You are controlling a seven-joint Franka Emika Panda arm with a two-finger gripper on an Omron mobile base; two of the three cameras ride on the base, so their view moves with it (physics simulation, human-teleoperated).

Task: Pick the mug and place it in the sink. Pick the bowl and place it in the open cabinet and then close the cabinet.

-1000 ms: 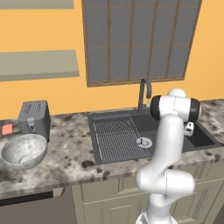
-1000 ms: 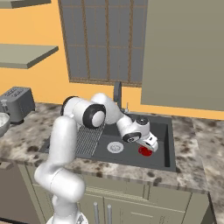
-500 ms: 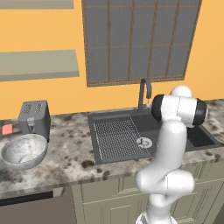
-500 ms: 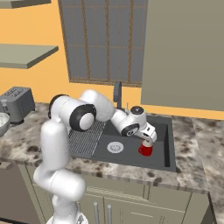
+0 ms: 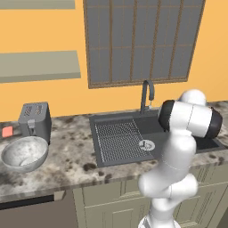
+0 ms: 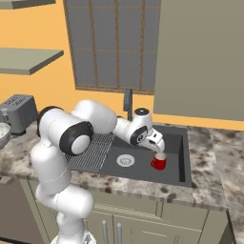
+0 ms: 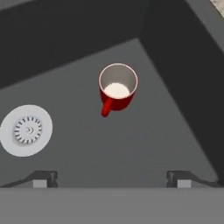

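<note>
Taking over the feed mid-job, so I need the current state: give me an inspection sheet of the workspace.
Surface: speckled stone counter, no spills seen.
Job's things: small red mug upright on the floor of the dark grey sink, near the round drain; marbled grey-white bowl on the counter; grey-green upper cabinet.
Clutter: grey toaster behind the bowl.
End effector: open, above the mug, holding nothing.
Cables: nothing seen.
Surroundings: window, wall shelves, dark faucet.

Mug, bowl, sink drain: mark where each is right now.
mug [image 7: 117, 89]: hand view, on its pale inside.
bowl [image 5: 24, 153]: left base view, on its marbled inside.
sink drain [image 7: 27, 130]: hand view, on its round strainer.
</note>
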